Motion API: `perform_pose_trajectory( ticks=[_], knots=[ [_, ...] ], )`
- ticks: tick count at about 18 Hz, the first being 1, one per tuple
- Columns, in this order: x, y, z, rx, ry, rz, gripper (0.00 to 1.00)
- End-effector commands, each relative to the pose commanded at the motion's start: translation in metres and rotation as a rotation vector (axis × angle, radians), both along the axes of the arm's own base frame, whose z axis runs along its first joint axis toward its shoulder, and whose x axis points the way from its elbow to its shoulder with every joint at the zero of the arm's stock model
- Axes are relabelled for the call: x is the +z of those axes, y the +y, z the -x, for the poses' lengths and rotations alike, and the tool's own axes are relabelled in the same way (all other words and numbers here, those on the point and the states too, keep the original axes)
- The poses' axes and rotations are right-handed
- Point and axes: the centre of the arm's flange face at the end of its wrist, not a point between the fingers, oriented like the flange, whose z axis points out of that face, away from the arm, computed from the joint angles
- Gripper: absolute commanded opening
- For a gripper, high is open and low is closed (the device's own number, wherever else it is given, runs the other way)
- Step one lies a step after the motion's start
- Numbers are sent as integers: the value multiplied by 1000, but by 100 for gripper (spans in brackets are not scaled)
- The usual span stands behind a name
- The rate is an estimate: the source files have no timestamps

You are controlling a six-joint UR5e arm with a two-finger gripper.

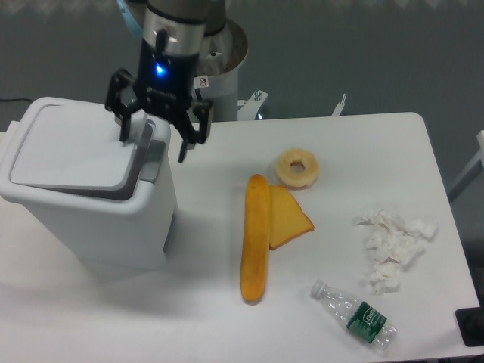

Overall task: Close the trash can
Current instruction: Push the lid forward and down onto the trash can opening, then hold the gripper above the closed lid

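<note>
The trash can (98,227) is a big white boxy bin at the table's left. Its flat lid (72,155) is slightly open, its right side raised off the bin's rim, with a thin dark gap along its near edge. A grey tab (155,160) sticks out at the lid's right side. My gripper (153,142) hangs over the can's right rear corner, just above that tab. It is open and holds nothing. One fingertip (125,134) is over the lid's edge and the other (182,153) is just off the can's right side.
A long yellow baguette (255,236) and a wedge of bread (287,218) lie mid-table. A ring-shaped pastry (296,168) is behind them. Crumpled white tissue (393,246) and a plastic bottle (354,314) lie at the right front. The arm's base (223,68) stands behind the table.
</note>
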Motion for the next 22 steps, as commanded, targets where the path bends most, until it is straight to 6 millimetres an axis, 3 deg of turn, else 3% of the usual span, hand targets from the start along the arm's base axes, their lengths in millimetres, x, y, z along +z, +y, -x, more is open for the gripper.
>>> perform_pose_trajectory(
  ticks=[13, 17, 22],
  knots=[
    [-8, 6, 6, 1, -2, 7, 100],
    [-1, 5, 5, 6, 5, -3, 100],
    [32, 5, 8, 13, 48, -46, 100]
  ],
)
